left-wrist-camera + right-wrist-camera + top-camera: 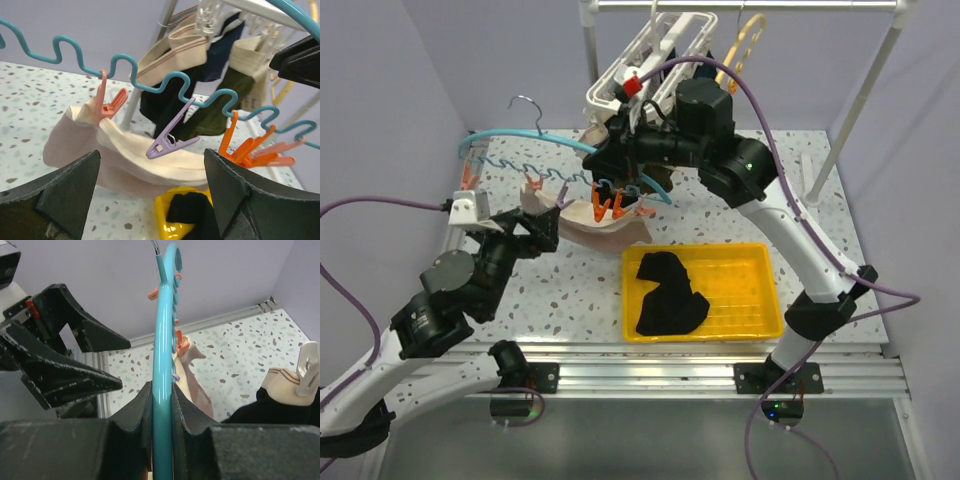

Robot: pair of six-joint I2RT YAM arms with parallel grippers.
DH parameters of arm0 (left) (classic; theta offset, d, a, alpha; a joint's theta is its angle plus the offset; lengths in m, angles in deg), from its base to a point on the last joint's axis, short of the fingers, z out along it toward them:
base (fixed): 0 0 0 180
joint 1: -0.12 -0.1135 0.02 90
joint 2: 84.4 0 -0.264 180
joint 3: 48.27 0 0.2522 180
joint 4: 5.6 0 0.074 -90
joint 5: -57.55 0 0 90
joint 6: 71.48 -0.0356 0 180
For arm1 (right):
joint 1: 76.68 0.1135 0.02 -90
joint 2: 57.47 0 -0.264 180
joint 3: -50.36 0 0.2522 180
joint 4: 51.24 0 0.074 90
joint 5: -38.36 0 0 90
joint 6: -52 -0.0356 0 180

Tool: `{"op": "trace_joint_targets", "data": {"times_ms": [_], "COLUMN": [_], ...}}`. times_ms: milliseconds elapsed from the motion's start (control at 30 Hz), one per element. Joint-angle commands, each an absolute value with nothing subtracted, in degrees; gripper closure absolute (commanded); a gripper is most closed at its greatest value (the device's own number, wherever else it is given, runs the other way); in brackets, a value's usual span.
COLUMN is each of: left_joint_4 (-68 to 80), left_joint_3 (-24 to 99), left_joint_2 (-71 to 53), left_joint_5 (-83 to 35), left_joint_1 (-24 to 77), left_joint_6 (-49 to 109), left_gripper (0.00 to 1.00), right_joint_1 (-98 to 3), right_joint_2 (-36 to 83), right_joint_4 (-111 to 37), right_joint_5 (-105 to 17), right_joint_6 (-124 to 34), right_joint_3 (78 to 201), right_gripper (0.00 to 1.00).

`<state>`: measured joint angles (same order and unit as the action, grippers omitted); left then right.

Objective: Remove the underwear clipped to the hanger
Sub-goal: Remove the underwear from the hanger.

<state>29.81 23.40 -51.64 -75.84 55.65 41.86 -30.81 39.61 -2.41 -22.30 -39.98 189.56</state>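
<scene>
A teal hanger (535, 135) with a wavy lower bar (120, 59) carries several pegs. A pale pink-beige underwear (605, 232) hangs from it, its left corner held by a salmon peg (106, 97), and sags above the table (125, 150). A purple peg (172, 137) and orange pegs (250, 150) hang empty. My right gripper (620, 165) is shut on the hanger's teal bar (162, 340). My left gripper (535, 230) is open and empty, just in front of the pink-beige underwear (151, 165). A black underwear (665, 295) lies in the yellow tray (770, 290).
A white clip rack (660, 50) hangs from the rail at the back, with beige (180, 47), navy (222, 55) and olive (215, 115) garments clipped on it. A yellow hanger (745, 45) hangs beside it. The rail's white posts (588, 70) stand at the back.
</scene>
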Motion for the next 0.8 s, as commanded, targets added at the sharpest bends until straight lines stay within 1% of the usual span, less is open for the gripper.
{"op": "trace_joint_targets", "data": {"times_ms": [0, 67, 133, 233, 267, 333, 367, 433, 467, 633, 767], "left_joint_4": [34.08, 36.27, 38.21, 37.52, 36.99, 35.67, 35.41, 34.70, 34.44, 32.24, 29.87], "left_joint_3": [28.93, 30.87, 33.34, 33.87, 33.09, 32.38, 32.03, 31.85, 31.76, 29.84, 27.11], "left_joint_2": [-45.57, -42.04, -40.20, -38.87, -38.96, -38.61, -37.47, -35.72, -35.44, -35.70, -34.57], "left_joint_5": [-86.31, -87.02, -86.16, -76.07, -69.43, -62.54, -55.72, -49.18, -43.58, -30.81, -24.12], "left_joint_1": [55.66, 55.40, 52.95, 42.34, 35.87, 30.12, 25.30, 21.67, 18.87, 13.66, 9.71], "left_joint_6": [42.43, 42.43, 42.52, 41.73, 41.55, 41.38, 41.46, 41.38, 41.20, 38.83, 37.42], "left_gripper": [0.11, 0.10, 0.10, 0.10, 0.10, 0.09, 0.10, 0.10, 0.10, 0.11, 0.13], "right_joint_1": [-30.10, -30.10, -30.10, -30.01, -30.10, -30.10, -30.10, -30.01, -30.10, -30.36, -30.89], "right_joint_2": [41.84, 43.43, 44.57, 45.36, 45.80, 46.42, 46.77, 47.21, 47.65, 48.44, 49.85], "right_joint_4": [-6.54, -6.63, -6.80, -6.89, -6.98, -6.89, -6.81, -6.46, -6.37, -6.28, -7.07], "right_joint_5": [-28.34, -28.97, -29.23, -30.19, -30.55, -31.42, -31.86, -32.48, -33.44, -34.51, -34.16], "right_joint_6": [-42.57, -42.57, -42.57, -42.49, -41.96, -41.43, -40.73, -40.46, -40.38, -43.78, -48.10], "right_joint_3": [195.24, 196.57, 196.83, 197.36, 197.45, 197.97, 198.24, 198.85, 199.03, 199.38, 200.08], "right_gripper": [1.00, 1.00, 1.00, 1.00, 1.00, 1.00, 1.00, 1.00, 1.00, 1.00, 1.00]}}
